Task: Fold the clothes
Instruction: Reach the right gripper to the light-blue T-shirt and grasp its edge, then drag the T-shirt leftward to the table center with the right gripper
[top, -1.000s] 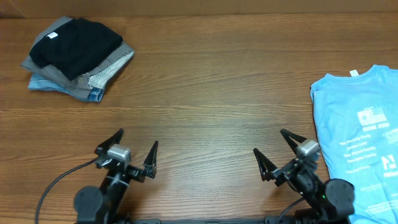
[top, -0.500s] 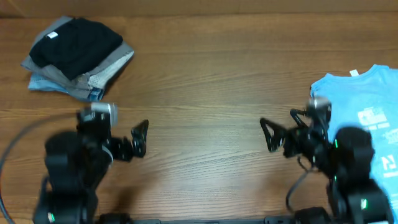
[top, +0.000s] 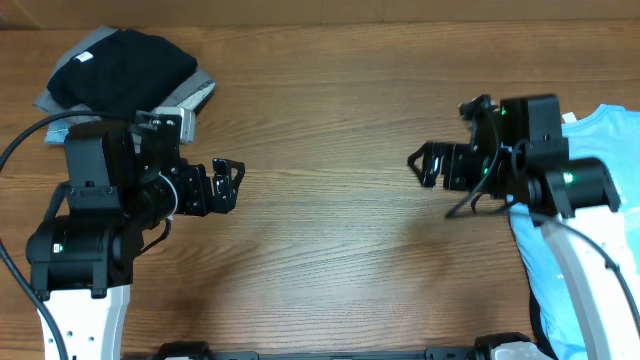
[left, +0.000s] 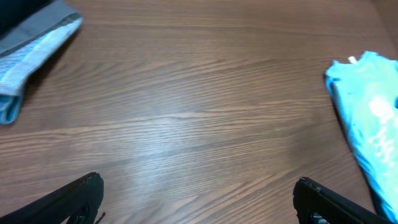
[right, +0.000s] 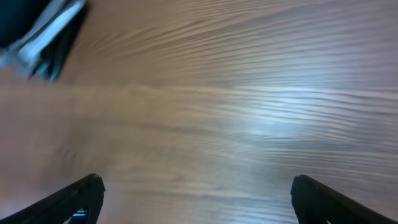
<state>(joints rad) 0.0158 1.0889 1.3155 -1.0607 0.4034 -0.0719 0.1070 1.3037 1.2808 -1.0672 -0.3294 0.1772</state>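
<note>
The light sky-blue T-shirt (top: 625, 150) lies flat at the table's right edge, partly hidden under my right arm; its edge also shows in the left wrist view (left: 367, 99). My right gripper (top: 421, 166) is open and empty, over bare wood to the left of the shirt; its fingers frame only table in the right wrist view (right: 199, 202). My left gripper (top: 224, 186) is open and empty over bare wood at the left, as in the left wrist view (left: 199, 205).
A pile of folded clothes (top: 120, 70), black on top over grey and denim, sits at the far left corner. It shows in the left wrist view (left: 31, 43) and the right wrist view (right: 43, 37). The wooden table (top: 330, 110) lies between.
Both arms have moved from the table's front edge out over the table, the left toward the pile side, the right beside the shirt. Both grippers stay open and empty.
</note>
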